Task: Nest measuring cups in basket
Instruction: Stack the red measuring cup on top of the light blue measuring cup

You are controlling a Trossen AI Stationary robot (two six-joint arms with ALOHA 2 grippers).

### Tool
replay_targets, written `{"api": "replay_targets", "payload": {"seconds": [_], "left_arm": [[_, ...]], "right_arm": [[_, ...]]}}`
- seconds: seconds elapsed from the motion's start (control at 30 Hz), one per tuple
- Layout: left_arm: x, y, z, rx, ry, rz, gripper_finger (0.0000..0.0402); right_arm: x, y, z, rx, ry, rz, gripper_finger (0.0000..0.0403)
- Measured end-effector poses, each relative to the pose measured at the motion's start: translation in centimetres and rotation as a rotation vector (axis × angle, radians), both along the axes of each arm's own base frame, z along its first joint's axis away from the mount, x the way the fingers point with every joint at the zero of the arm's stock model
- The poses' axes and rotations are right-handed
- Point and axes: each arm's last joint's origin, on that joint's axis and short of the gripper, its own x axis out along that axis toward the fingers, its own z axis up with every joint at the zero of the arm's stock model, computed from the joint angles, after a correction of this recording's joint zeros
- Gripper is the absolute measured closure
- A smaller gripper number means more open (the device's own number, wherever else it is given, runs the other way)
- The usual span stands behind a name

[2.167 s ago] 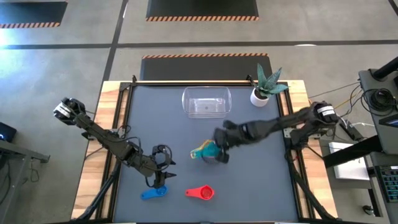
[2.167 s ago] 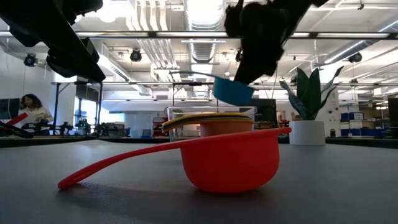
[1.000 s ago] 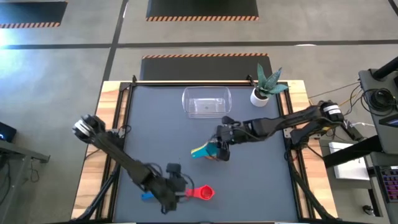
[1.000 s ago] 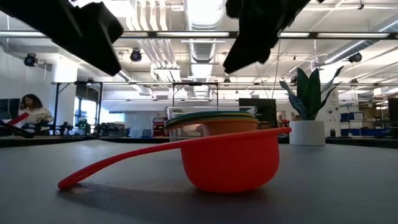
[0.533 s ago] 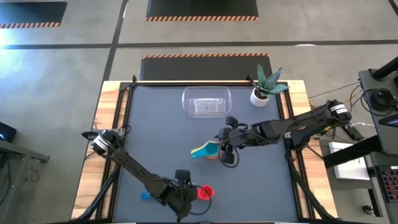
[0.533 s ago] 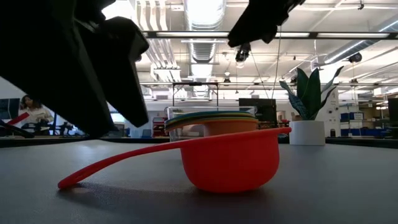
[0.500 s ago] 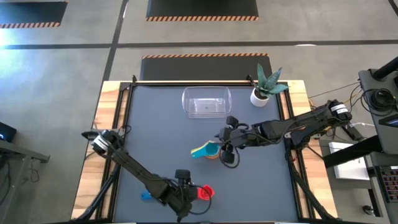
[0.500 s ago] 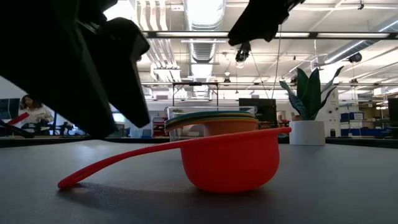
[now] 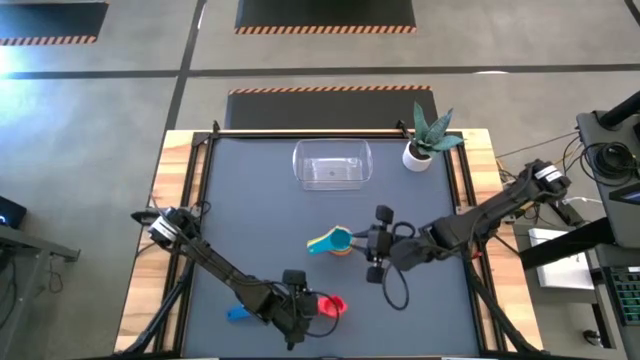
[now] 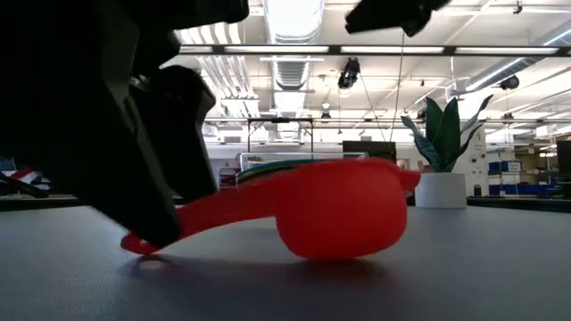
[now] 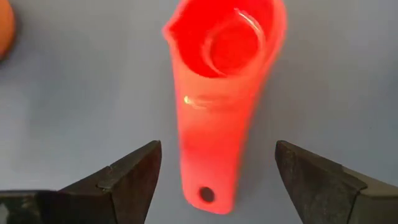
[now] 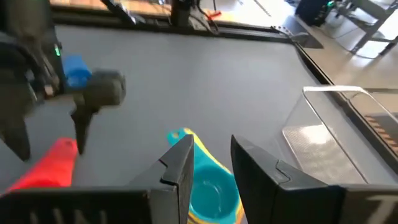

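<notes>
A red measuring cup (image 9: 333, 305) (image 10: 339, 209) lies near the table's front edge, handle toward my left gripper (image 9: 310, 308). That gripper is open, its fingers on either side of the handle (image 11: 208, 155). A stack of nested cups with the teal cup (image 9: 338, 240) (image 12: 214, 193) on top rests on the table's middle. My right gripper (image 9: 365, 243) hovers just right of the stack and above it, fingers a little apart with nothing between them. A blue cup (image 9: 238, 314) lies at the front left. The clear basket (image 9: 332, 163) stands at the far middle. My left gripper comes at the red cup's handle along its length. In the left wrist view bare table shows between each finger (image 11: 127, 177) and the handle. In the low view the gripper's dark bulk covers part of the handle, short of its free end (image 10: 143, 241). I cannot tell whether it touches.
A white plant pot (image 9: 418, 155) stands at the far right, beside the basket. The table's raised frame (image 9: 205, 200) runs along its left and right sides. Bare mat lies between the stack and the red cup.
My left gripper has gone toward the table's right edge and down to the red cup's handle. The red cup has shifted and tipped a little in the low view. My right gripper has drawn back from the stack toward the right edge and risen.
</notes>
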Motion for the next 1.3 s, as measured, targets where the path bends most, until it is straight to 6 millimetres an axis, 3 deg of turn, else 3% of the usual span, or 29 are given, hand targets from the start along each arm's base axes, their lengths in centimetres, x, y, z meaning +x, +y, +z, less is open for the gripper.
{"api": "replay_targets", "payload": {"seconds": [0.2,0.63,0.8,1.07,1.3], "left_arm": [[-0.1,0.2,-0.4,-0.001,0.003,0.001,0.0106],[0.3,1.1,-1.6,-0.016,-0.002,-0.019,0.0132],[0.4,1.1,-1.6,-0.010,-0.003,-0.048,0.0174],[0.4,0.9,-1.6,-0.017,0.004,-0.098,0.0278],[0.4,1.1,-1.5,0.007,0.003,-0.110,0.0285]], "right_arm": [[-0.7,0.3,-1.5,-0.006,0.013,-0.044,0.0314],[-0.6,1.1,-1.1,0.000,-0.130,0.016,0.0322],[-0.9,1.6,-1.0,-0.007,-0.154,0.048,0.0322],[-1.0,1.7,-1.0,-0.009,-0.153,0.056,0.0322],[-1.0,1.7,-1.0,-0.013,-0.152,0.057,0.0328]]}}
